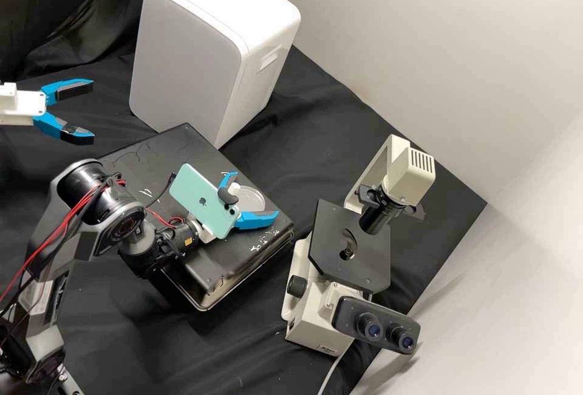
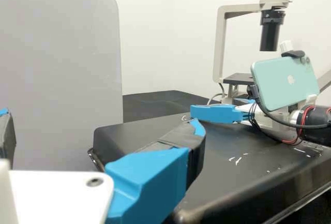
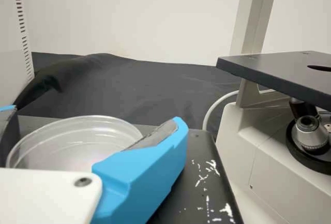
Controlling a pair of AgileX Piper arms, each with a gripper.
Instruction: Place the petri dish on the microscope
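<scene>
A black cloth is covering the desk (image 1: 316,115), and a plain white wall (image 1: 455,30) is standing behind it. A big white box with round corners (image 1: 206,48) is sitting at the back. In front of it a flat shiny black box (image 1: 152,158) is lying on the cloth. The small round clear plastic petri dish (image 3: 72,141) is resting on top of this flat box. The right end effector (image 1: 252,195) is hugging the dish, with one blue finger pressing each side of its rim. A mint green phone (image 1: 203,200) is riding on that arm's wrist. The white microscope with its flat black stage (image 1: 349,249) is standing just beside the flat box. The left end effector (image 1: 91,109) is hanging far off to the side, its fingers spread wide and gripping nothing.
</scene>
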